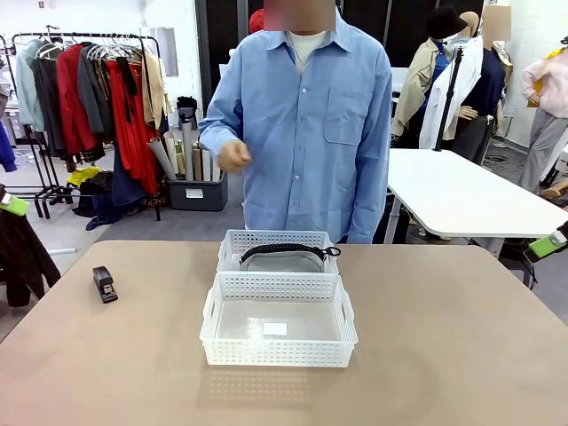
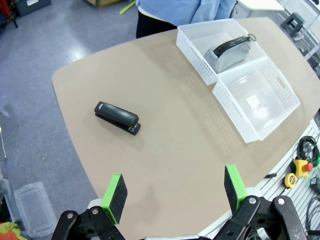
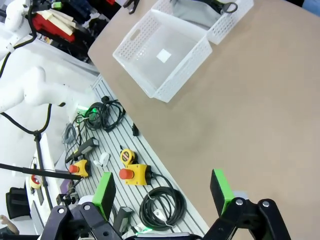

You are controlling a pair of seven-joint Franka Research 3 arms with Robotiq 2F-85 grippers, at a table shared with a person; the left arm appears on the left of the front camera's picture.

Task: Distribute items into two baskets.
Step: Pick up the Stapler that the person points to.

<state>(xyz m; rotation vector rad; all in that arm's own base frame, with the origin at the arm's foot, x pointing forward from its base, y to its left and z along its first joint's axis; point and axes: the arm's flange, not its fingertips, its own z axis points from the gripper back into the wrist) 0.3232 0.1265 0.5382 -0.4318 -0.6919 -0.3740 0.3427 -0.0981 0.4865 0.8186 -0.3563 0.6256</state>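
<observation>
Stapler [image 1: 105, 284]: lying alone on the table [image 1: 444, 337] toward the robot's left, well apart from both baskets, likely waiting for the near basket [image 1: 277, 353], which is holding nothing but its white label [image 1: 275, 329]. Already sitting in the far basket [image 1: 232, 241]: waist bag [image 1: 284, 259], strap arching on top, lower part hiding behind perforated walls. Hovering high on the stapler's side, fingers spread wide, gripping nothing: left gripper [image 2: 174, 187]. Hanging equally spread and empty above the table's near edge: right gripper [image 3: 162, 192].

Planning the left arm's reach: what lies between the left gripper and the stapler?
Nothing: in the left wrist view, bare table runs from the open left gripper to the stapler.
</observation>
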